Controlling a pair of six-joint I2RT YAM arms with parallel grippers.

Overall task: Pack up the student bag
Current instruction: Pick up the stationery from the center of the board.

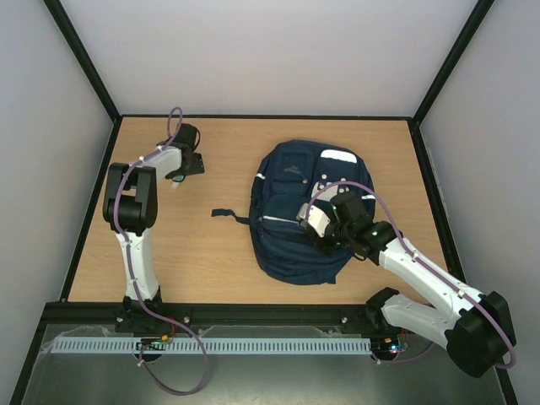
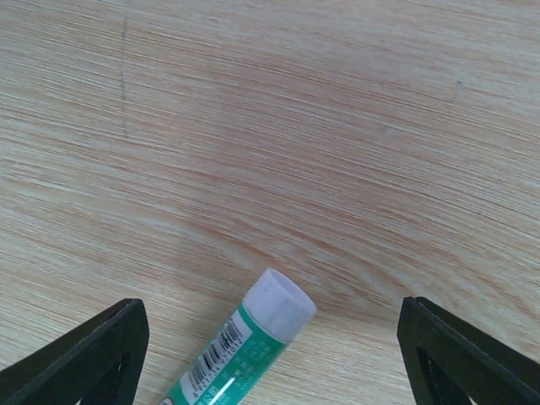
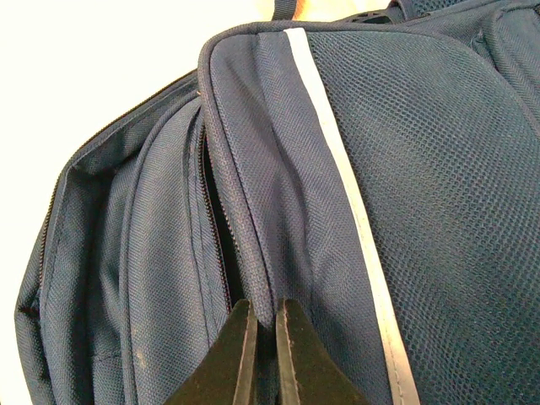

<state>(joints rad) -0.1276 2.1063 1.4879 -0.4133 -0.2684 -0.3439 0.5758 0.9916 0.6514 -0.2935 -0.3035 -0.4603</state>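
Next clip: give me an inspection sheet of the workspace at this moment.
Surface: light wooden tabletop, nothing spilled.
Job's things: large navy blue fabric backpack lying flat, right of centre; green-and-white glue stick with white cap lying on the wood.
Clutter: nothing seen.
Tools: left tool open, straddling the glue stick without touching it; right tool shut, pinching a fabric fold beside a backpack zip.
Cables: purple cables run along both arms, no snag seen.
Surroundings: white walls, black frame.
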